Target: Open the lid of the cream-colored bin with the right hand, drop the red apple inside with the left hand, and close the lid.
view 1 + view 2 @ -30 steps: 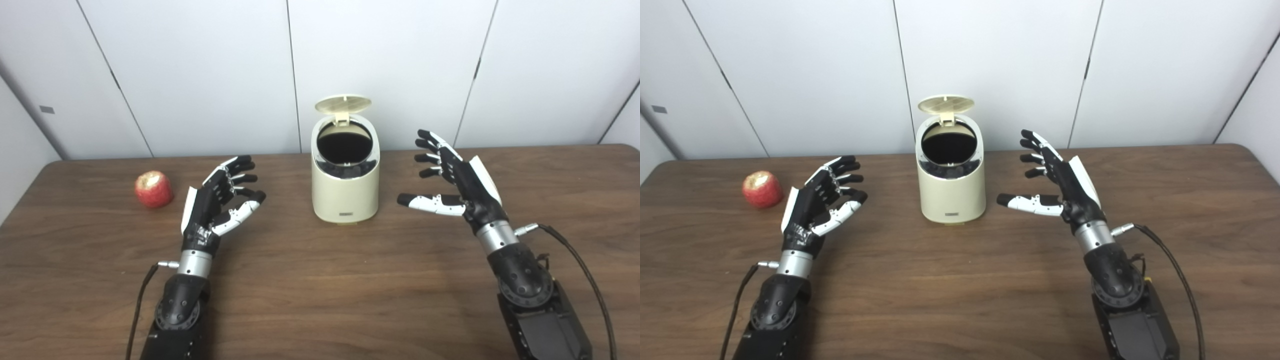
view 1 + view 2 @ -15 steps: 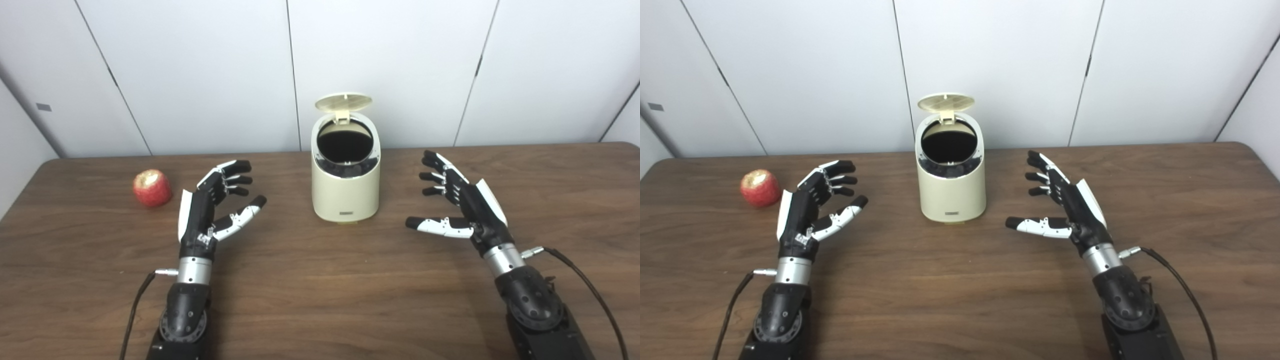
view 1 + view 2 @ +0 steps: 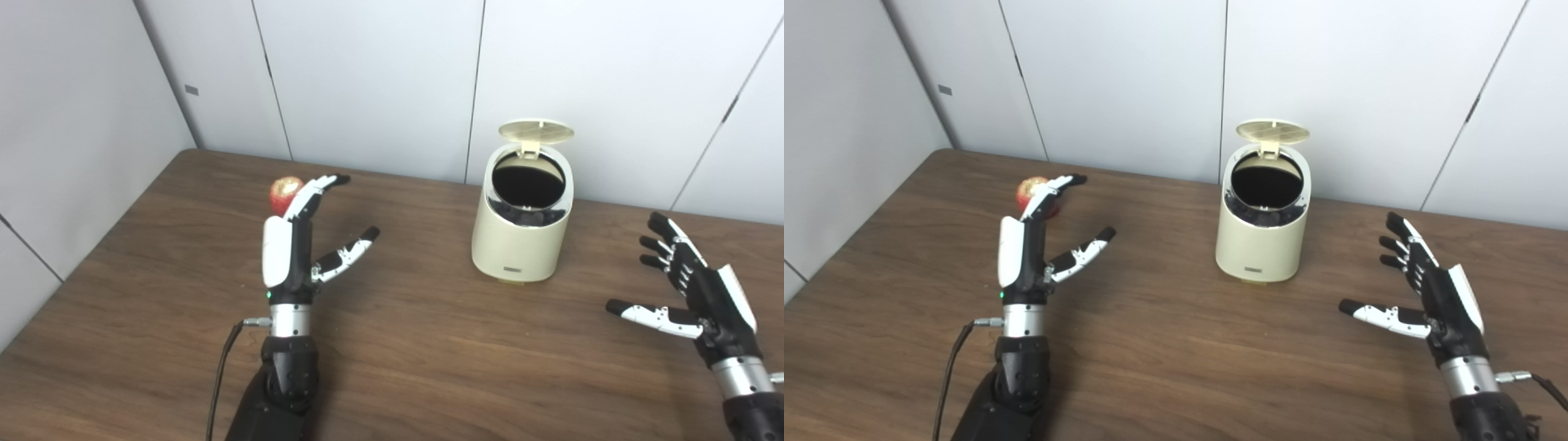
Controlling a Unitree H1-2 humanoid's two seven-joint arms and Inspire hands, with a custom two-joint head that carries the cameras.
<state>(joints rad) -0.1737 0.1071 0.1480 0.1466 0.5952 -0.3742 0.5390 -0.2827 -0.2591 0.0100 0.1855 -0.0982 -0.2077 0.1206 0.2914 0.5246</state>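
Note:
The cream-colored bin [image 3: 522, 236] stands upright on the brown table [image 3: 398, 355], its lid [image 3: 536, 131] tipped up at the back and the dark opening exposed. A red apple [image 3: 283, 192] rests on the table to the far left, partly hidden behind my left hand's fingers [image 3: 315, 195]. My left hand [image 3: 300, 236] is open, raised, fingers stretched toward the apple, not holding it. My right hand [image 3: 692, 288] is open, low at the right, well clear of the bin.
Grey wall panels [image 3: 367, 79] close the table's far side and a side wall [image 3: 73, 122] runs along its left edge. Cables trail from both wrists.
The camera has turned left, shifting the whole scene right. My left hand has reached forward to the apple with fingers straightened. My right hand has drawn back and down, away from the bin.

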